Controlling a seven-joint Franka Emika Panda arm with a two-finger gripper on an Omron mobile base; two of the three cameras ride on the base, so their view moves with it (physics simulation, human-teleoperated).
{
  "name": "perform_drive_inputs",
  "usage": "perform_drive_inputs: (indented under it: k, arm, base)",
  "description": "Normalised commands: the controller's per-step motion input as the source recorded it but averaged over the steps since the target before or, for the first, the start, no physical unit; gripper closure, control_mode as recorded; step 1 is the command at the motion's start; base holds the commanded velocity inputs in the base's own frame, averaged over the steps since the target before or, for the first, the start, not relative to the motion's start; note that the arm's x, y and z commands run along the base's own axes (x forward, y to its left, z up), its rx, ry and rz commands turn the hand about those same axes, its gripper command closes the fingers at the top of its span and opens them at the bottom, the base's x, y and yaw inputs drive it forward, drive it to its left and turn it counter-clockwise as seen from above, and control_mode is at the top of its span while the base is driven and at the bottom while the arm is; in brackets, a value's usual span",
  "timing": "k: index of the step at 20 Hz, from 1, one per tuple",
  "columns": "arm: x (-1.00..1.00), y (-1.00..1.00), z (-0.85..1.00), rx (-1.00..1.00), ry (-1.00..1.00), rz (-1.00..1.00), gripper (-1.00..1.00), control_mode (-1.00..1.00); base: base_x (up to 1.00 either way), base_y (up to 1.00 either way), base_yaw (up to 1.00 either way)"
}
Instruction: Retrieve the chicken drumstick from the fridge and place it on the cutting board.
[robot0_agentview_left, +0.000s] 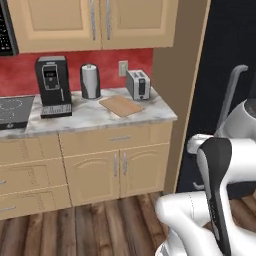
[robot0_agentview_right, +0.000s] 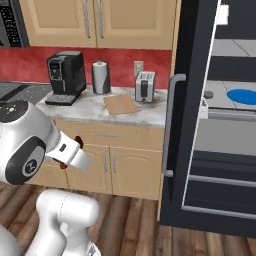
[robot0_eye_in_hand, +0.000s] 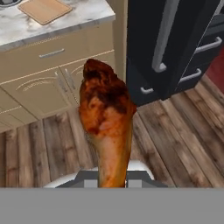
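Observation:
My gripper (robot0_eye_in_hand: 112, 180) is shut on the chicken drumstick (robot0_eye_in_hand: 106, 118), a dark red-brown piece that stands up between the fingers in the hand view. Small brown bits of the drumstick (robot0_agentview_right: 78, 142) peek out from behind my white hand, in front of the lower cabinets. The light-brown cutting board (robot0_agentview_left: 121, 105) (robot0_agentview_right: 120, 104) (robot0_eye_in_hand: 43, 9) lies flat on the marble counter, just left of the toaster. I hold the meat above counter height and in front of the counter, apart from the board. The black fridge (robot0_agentview_right: 197, 150) stands open at the right, with its grey bar handle (robot0_agentview_right: 171, 125) (robot0_eye_in_hand: 165, 35).
A silver toaster (robot0_agentview_left: 138, 84), a metal canister (robot0_agentview_left: 90, 81) and a black coffee machine (robot0_agentview_left: 52, 85) stand along the counter's back. A stovetop (robot0_agentview_left: 12, 111) is at the far left. A blue plate (robot0_agentview_right: 243, 96) sits on a fridge shelf. The fridge door (robot0_agentview_left: 225, 75) juts out beside the counter's end.

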Motion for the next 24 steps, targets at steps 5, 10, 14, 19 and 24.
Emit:
perform_drive_inputs:
  k: [5,10,14,19,24]
  arm:
    - [0.00,0.00,0.00,0.00,0.00,0.00,1.00,1.00]
    - [0.00,0.00,0.00,0.00,0.00,0.00,1.00,1.00]
    - [0.00,0.00,0.00,0.00,0.00,0.00,1.00,1.00]
    - [0.00,0.00,0.00,0.00,0.00,0.00,1.00,1.00]
    - [0.00,0.00,0.00,0.00,0.00,0.00,1.00,1.00]
  base:
    - [0.82,0.52,0.00]
    - [0.83,0.36,0.00]
    - [0.66,0.02,0.00]
    - [0.47,0.00,0.01]
    - [0.47,0.00,0.00]
